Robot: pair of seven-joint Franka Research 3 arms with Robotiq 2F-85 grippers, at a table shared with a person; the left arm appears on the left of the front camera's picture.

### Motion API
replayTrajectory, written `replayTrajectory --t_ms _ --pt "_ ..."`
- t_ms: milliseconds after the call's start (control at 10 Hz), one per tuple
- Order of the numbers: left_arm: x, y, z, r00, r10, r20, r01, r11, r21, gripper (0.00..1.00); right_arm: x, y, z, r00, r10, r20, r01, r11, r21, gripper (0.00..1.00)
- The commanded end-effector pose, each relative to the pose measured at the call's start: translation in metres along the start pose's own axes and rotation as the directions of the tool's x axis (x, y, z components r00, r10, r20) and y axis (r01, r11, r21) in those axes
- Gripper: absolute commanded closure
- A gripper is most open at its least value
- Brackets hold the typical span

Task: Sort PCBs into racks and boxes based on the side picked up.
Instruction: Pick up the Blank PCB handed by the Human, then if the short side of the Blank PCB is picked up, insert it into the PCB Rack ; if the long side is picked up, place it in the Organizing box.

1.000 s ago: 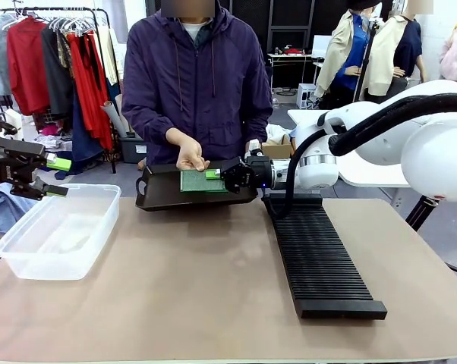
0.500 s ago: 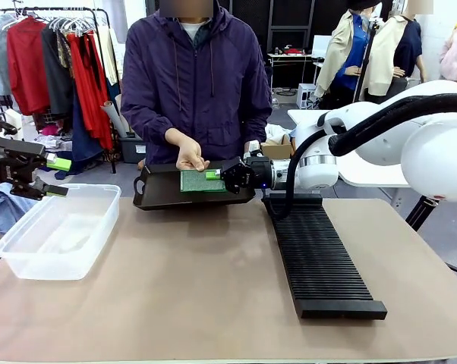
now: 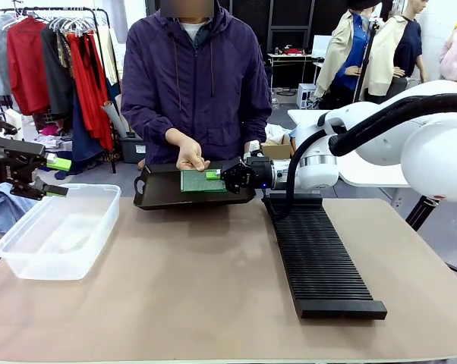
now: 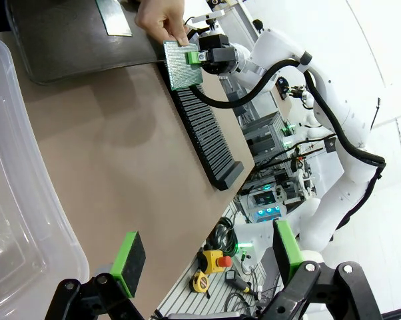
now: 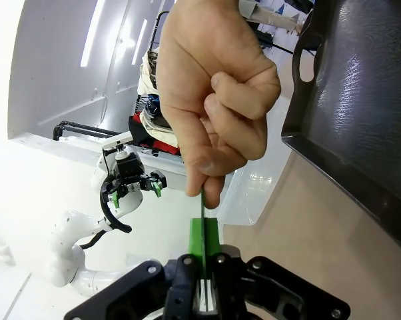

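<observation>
Nearest on the tan table (image 3: 198,296) lies the long black slotted rack (image 3: 319,254) on the right. The clear plastic tub (image 3: 58,227) sits on the left, well apart from the rack. Above the tub's far left corner hangs the left gripper (image 3: 50,176), its green-padded fingers (image 4: 128,253) spread wide with nothing between them. Farther back, at the table's far edge, is a dark tray (image 3: 156,196) with a second board (image 4: 114,17) lying flat on it. Over the tray the right gripper (image 3: 217,176) has its jaws pinched on one edge of a green PCB (image 3: 194,180). The person's hand (image 3: 190,158) grips the top edge between thumb and fingers, so the board is held by both, clear of the rack and the tub. Behind stands the person in a purple jacket (image 3: 194,76).
</observation>
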State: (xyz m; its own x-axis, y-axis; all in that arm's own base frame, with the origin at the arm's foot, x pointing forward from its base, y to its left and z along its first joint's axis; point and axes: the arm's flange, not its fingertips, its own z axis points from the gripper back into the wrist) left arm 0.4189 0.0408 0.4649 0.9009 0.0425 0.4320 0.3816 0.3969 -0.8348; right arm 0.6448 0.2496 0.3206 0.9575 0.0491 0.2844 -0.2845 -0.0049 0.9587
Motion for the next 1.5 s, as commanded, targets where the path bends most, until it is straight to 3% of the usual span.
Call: replayTrajectory --t_ms 0,1400 --pt "0.0 -0.002 0.0019 1.0 0.001 0.0 -0.001 1.0 -0.009 0.0 -0.0001 0.0006 -0.001 1.0 0.006 -0.001 -0.006 1.0 0.001 1.0" --pt "0.0 -0.002 0.0019 1.0 0.001 0.0 -0.001 1.0 -0.009 0.0 -0.0001 0.0006 -0.001 1.0 0.006 -0.001 -0.006 1.0 0.001 1.0"
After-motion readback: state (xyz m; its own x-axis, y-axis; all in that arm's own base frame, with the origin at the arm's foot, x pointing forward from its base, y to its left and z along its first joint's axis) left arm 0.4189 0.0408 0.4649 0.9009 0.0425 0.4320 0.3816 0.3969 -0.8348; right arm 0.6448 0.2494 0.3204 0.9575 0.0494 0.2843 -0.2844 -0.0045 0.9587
